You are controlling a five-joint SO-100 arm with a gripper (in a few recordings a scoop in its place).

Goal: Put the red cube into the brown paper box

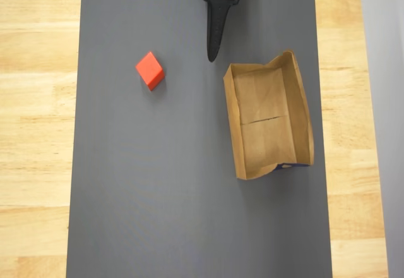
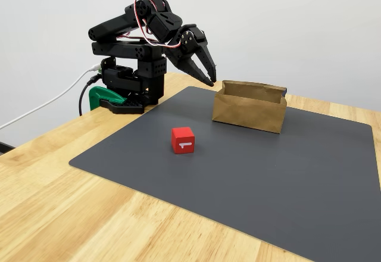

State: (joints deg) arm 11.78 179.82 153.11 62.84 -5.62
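Red cube [image 2: 183, 140], white mark on one face, sits on grey mat [image 2: 250, 167]; claw [image 2: 209, 78] nearly closed, empty.

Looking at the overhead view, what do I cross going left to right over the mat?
Bare light wooden table → left edge of the dark grey mat → small bright red cube → black two-finger gripper pointing down from the top edge → shallow tan kraft paper box → wooden table again.
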